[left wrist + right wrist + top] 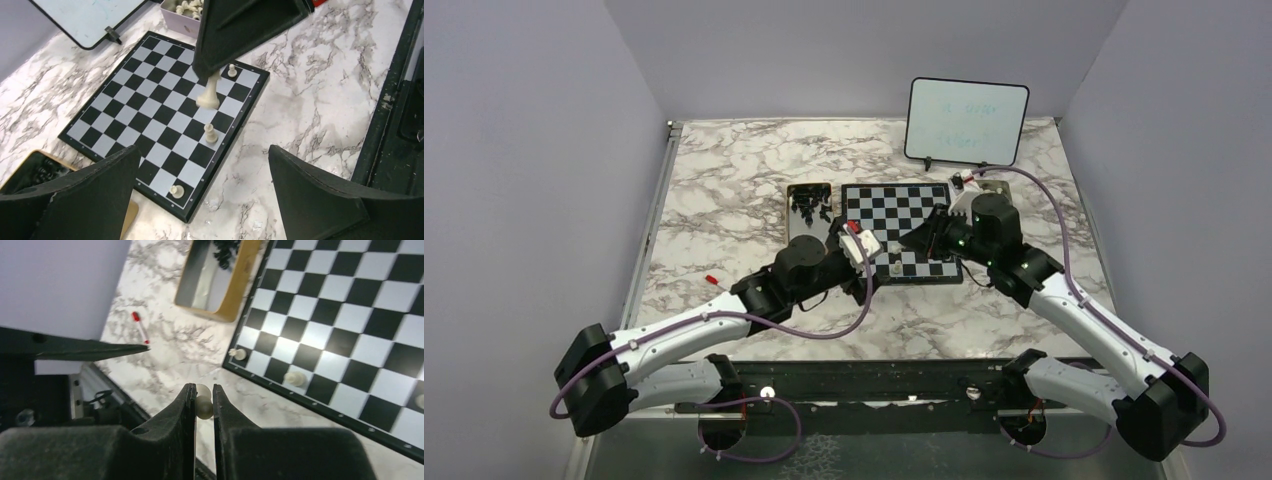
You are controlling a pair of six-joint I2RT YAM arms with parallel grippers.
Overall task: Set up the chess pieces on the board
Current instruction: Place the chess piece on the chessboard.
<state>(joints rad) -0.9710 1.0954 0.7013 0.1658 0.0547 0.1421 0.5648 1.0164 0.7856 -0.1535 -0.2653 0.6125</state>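
Cream-white against black checks! Top view: both arms are stretched over the board (894, 205), with the left jaws at its near-left corner and the right jaws over its middle. The black pieces (812, 203) wait in a tray (788, 212) just beyond the left jaws.

Left wrist view: the left jaws are spread wide with nothing between them. Ahead of them, three white pieces (210, 133) stand on the board, two of them along its edge row. Above that row the right jaws are clenched on a tall piece (210, 92). Its long axis is close to upright, base down, and it hangs straight below them between two set pieces. It isn't touching the board.

Right wrist view: the tall piece's pale head (203, 405) is pinched in the right jaws, and the board lies ahead and to their right. The right arm has it, so a straight drop looks like the call.
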